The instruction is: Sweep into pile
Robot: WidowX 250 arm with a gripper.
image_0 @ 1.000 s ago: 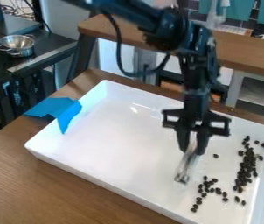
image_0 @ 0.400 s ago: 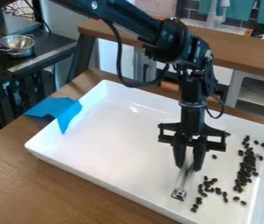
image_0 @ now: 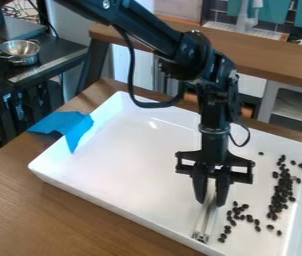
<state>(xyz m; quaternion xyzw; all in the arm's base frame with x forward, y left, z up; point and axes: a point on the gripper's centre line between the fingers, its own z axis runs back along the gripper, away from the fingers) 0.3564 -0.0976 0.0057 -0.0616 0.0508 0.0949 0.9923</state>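
Your wooden surface (image_0: 53, 212) is the biggest thing here, and the white tray (image_0: 127, 165) sits on it. Your black arm (image_0: 194, 55) comes in from the top edge and bends down over the tray. At upper left, a black side surface (image_0: 57, 56) stands beside the wooden one. Your claw (image_0: 211, 201) points down over the tray, right of its middle, narrowed around the upper part of a clear strip (image_0: 205, 221). A piece of blue tape (image_0: 63, 123) drapes over the tray's left wall. The strip slants down to a metallic end near the tray's front wall. The metal pot (image_0: 20, 52) sits on the black side surface. Your smallest things are the dark beans (image_0: 282, 195): a long, dense band near the tray's right wall, a looser cluster just right of the strip, and a lone one farther back.
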